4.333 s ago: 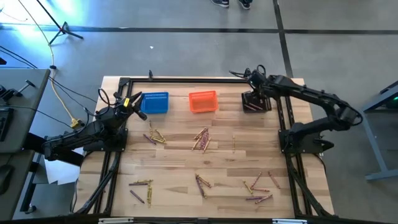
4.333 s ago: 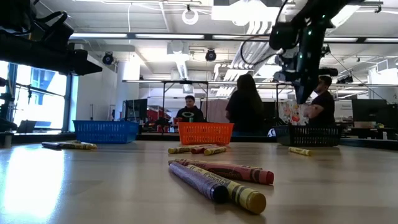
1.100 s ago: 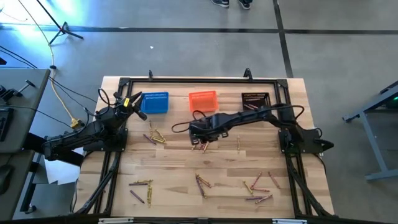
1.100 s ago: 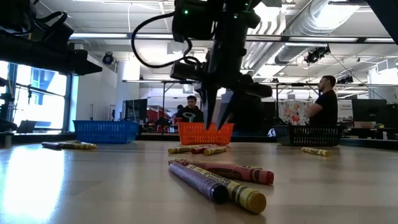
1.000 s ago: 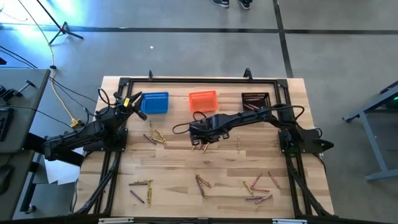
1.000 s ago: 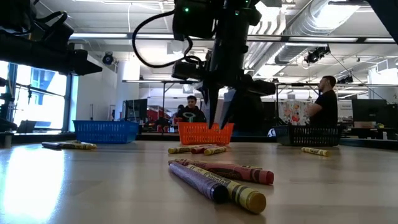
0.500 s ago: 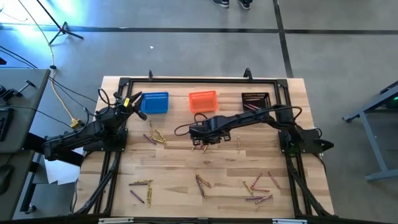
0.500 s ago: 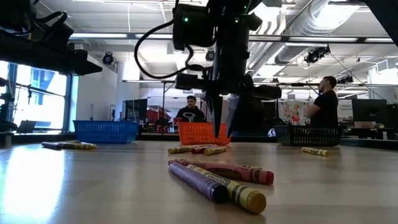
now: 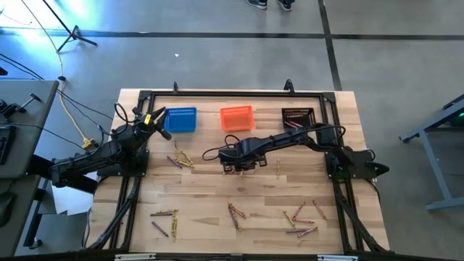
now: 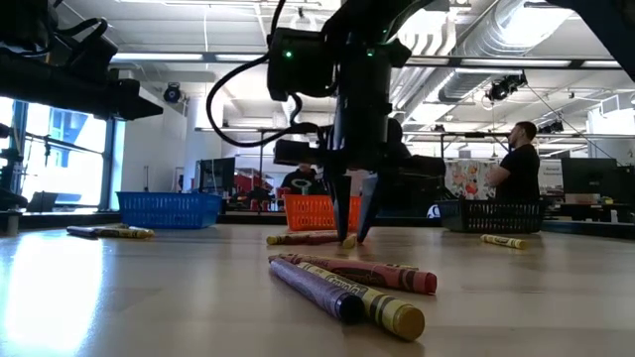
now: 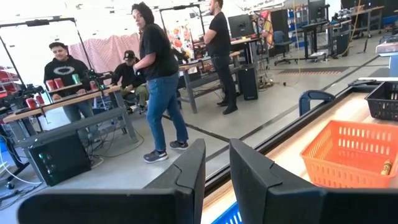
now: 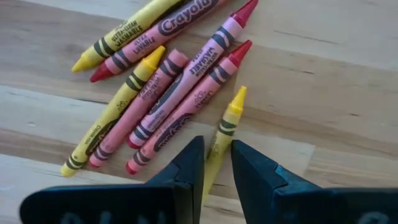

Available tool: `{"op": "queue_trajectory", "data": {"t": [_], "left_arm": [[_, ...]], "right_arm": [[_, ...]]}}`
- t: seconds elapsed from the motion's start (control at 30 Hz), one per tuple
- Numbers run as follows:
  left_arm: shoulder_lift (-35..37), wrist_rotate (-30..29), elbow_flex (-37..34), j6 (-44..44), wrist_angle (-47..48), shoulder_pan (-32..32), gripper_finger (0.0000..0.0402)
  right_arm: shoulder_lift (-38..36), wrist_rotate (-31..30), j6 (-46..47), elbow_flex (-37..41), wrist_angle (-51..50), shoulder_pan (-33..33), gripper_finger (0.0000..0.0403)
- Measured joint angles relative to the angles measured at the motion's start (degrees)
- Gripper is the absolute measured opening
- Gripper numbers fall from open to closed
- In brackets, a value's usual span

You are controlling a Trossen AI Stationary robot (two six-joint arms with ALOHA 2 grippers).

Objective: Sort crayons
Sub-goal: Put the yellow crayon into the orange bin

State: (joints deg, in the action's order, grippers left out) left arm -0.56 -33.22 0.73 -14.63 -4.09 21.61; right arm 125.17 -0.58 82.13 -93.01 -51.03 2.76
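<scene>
A: Directly beneath the right hand (image 12: pixel 214 165): one yellow crayon (image 12: pixel 222 134), lying between the two fingers (image 12: pixel 186 163), which stand slightly parted and grip nothing yet. Its long axis runs straight ahead from the hand, tip pointing away.

B: Beside it?

A: Just to one side, a cluster of pink and yellow crayons (image 12: pixel 158 102), some touching one another. The right hand sits low at mid-surface (image 9: pixel 196 181); the left hand (image 11: pixel 214 171), fingers a little apart and empty, waits well apart near the blue basket (image 9: pixel 180 119).

B: Containers, farther off?

A: Beyond the hand: orange basket (image 9: pixel 236 117), one crayon visible inside from the left wrist view; black basket (image 9: pixel 297 116), also holding crayon; and the blue one, which looks empty.
</scene>
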Motion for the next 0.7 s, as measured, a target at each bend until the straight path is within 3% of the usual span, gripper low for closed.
{"op": "queue_trajectory", "data": {"t": [0.27, 0.5, 0.7], "left_arm": [[0.0, -0.03, 0.0, -0.01, -0.01, 0.0, 0.006], [0.0, -0.01, 0.0, 0.0, 0.01, 0.0, 0.006], [-0.02, -0.01, -0.01, 0.0, 0.01, 0.0, 0.006]], "right_arm": [[0.19, 0.17, -1.14, -0.04, -1.45, -0.14, 0.0067], [0.27, 0.06, -1.2, -0.13, -5.87, 0.16, 0.0011], [-0.95, 0.2, -2.17, 0.35, -9.19, 0.14, 0.0015]]}}
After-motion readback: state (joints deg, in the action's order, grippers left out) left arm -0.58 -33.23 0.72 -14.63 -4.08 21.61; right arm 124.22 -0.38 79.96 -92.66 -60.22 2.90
